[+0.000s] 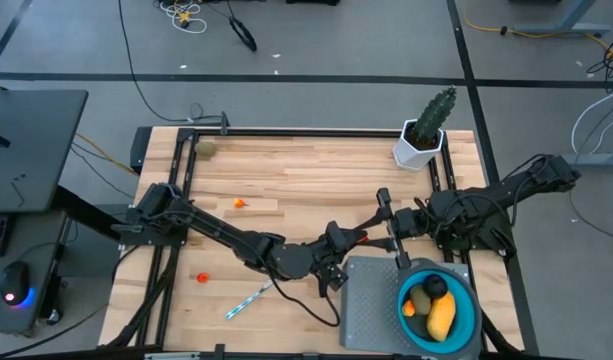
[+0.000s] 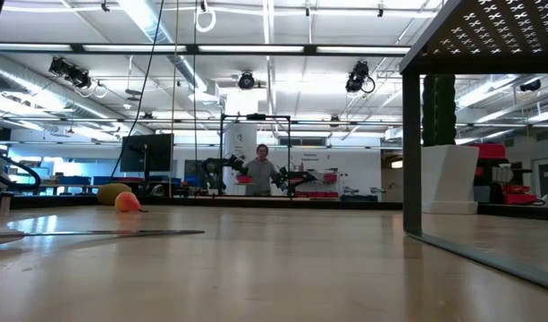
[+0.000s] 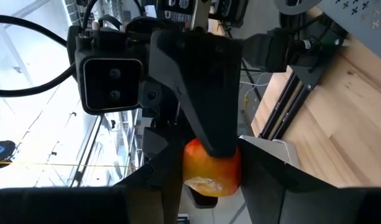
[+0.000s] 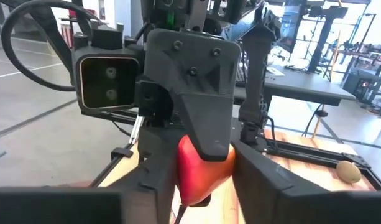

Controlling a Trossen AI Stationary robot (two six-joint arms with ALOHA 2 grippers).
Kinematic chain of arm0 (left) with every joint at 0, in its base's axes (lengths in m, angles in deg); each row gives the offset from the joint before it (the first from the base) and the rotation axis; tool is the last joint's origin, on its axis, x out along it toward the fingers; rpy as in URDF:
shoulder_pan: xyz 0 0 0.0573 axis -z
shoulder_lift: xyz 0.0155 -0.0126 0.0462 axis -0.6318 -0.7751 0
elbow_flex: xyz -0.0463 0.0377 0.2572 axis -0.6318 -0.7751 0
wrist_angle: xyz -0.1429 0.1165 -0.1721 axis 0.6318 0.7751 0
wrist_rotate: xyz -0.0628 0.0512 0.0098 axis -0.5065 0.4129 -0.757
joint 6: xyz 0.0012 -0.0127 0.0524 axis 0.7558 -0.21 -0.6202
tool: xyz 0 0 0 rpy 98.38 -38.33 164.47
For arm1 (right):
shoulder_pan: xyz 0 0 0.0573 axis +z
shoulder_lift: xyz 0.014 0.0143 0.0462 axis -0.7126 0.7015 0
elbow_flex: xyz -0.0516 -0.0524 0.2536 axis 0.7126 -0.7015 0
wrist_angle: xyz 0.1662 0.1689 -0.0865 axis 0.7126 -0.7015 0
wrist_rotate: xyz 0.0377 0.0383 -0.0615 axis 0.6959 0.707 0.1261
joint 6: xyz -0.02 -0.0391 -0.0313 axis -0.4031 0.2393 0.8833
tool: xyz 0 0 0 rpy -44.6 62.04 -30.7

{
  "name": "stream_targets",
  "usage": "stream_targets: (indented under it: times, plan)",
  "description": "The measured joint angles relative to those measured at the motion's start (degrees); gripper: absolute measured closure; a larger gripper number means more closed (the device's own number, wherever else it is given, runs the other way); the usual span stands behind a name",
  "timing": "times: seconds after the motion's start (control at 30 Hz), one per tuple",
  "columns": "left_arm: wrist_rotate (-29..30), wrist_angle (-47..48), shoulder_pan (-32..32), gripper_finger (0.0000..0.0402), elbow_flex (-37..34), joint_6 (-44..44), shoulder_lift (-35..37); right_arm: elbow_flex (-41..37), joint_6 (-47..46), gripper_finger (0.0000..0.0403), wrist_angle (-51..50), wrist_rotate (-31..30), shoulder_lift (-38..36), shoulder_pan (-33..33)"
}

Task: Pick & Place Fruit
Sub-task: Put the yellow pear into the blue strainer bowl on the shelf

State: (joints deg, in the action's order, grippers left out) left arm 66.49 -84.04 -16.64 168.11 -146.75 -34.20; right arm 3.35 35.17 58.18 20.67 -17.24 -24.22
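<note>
Leftmost, near the far left corner of the wooden table (image 1: 316, 170): olive-brown oval (image 1: 207, 148), lying alone by the frame. Further in, two tiny orange-red pieces (image 1: 240, 203), one toward the middle of the boards, the other nearer the front edge and well apart from it. Just right of that front piece, a thin white-and-blue stick (image 1: 248, 300), flat and slanted.

Then the left gripper (image 1: 348, 242), stretched high across to the table's centre, closed on a red-orange fruit (image 1: 362, 237). Seen from the left wrist, that fruit (image 3: 212, 168) wedged between the two dark fingers (image 3: 283, 186), with one finger of the other arm pressing on it from above.

Immediately right, meeting it head-on, the right gripper (image 1: 374, 236), clamped on the same red-orange fruit. From the right wrist, the piece (image 4: 202, 171) touching both fingers (image 4: 265, 180), as far as can be judged.

Below the two grippers, toward the front, a grey perforated tray (image 1: 371, 300). Touching its right side, a blue bowl (image 1: 473, 310) holding a yellow oblong (image 1: 441, 316), a black ball (image 1: 436, 287) and a small orange piece (image 1: 410, 308).

Far back on the right, a green cactus (image 1: 434, 112) upright in a white pot (image 1: 416, 150), well apart from both arms.
</note>
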Motion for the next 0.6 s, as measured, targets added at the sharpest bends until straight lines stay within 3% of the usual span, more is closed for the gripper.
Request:
stream_targets:
  times: [0.13,0.43,0.6]
  plan:
    - [0.2,0.2,0.0,0.0257,0.0,1.7,0.0,0.0,0.3,0.0289,-0.4,0.1,0.0,0.0]
    - [0.5,0.2,0.1,0.0215,0.0,10.7,-0.1,0.1,1.1,0.0290,-1.3,-0.1,-0.1,0.1]
    - [2.8,-0.1,1.1,0.0178,0.0,22.8,-0.1,0.1,1.3,0.0290,-3.4,-1.9,-1.8,0.1]
